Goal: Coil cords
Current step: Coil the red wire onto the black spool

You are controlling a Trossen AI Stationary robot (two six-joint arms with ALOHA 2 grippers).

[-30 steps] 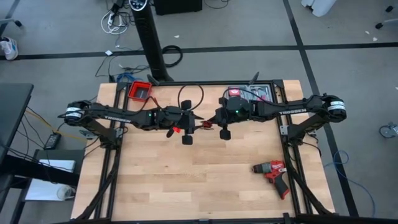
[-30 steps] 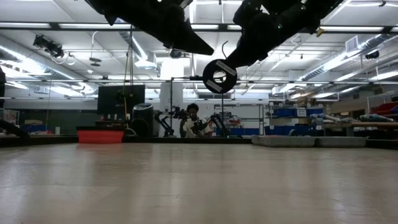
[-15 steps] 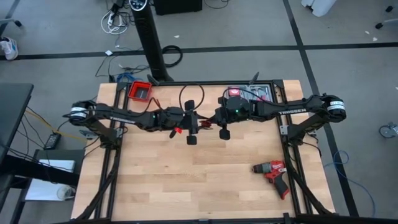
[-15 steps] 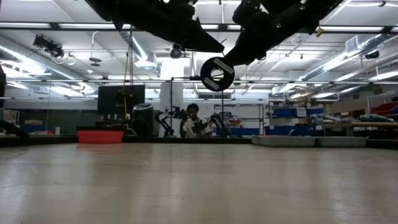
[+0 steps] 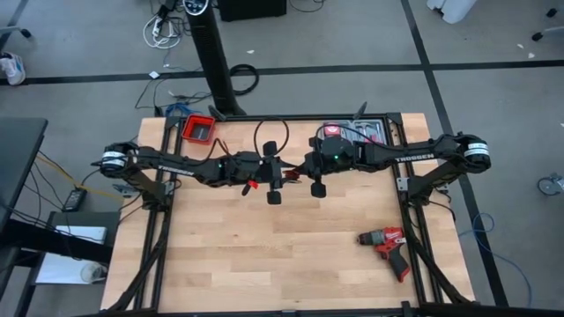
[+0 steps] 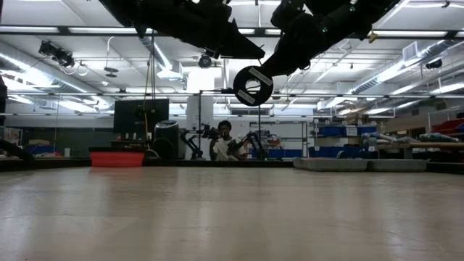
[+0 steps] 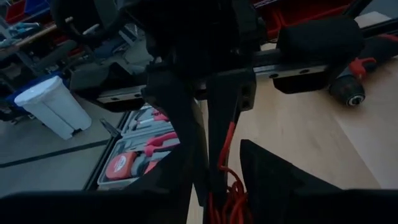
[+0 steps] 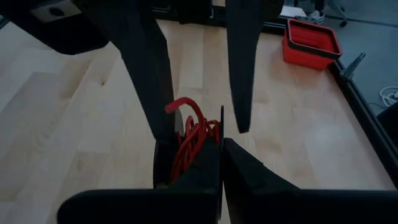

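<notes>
I see the wooden counter (image 5: pixel 264 255) from above, and most of it is bare. Both arms reach toward its middle and meet there, high over the surface; in the low view they hang only at the top edge and nothing lies on the boards under them.

At the far edge stand a tool case (image 5: pixel 352 132) and a small red bin (image 5: pixel 198 128). A drill (image 5: pixel 386 244) lies near the right front corner, well apart from the work.

The left end effector (image 5: pixel 267 176) and the right end effector (image 5: pixel 300 174) almost touch each other. Between them I hold the cords (image 5: pixel 287 177), lifted in the air. In the right wrist view the cords (image 8: pixel 193 137) are a bundle of red loops, and the right fingers (image 8: pixel 211 168) are clenched on its lower part. In the left wrist view the red strands (image 7: pixel 225 180) run down between the left fingers (image 7: pixel 186 143), which are partly open.

A black loop (image 5: pixel 271 136) stands out behind the end effectors, toward the far edge. I cannot tell if it is a part of the cords.

My judgement: the coiling is well advanced, because most of the red wire is already gathered. What is left is to wind in any loose stretch, tighten the bundle, and put it down on the counter.
</notes>
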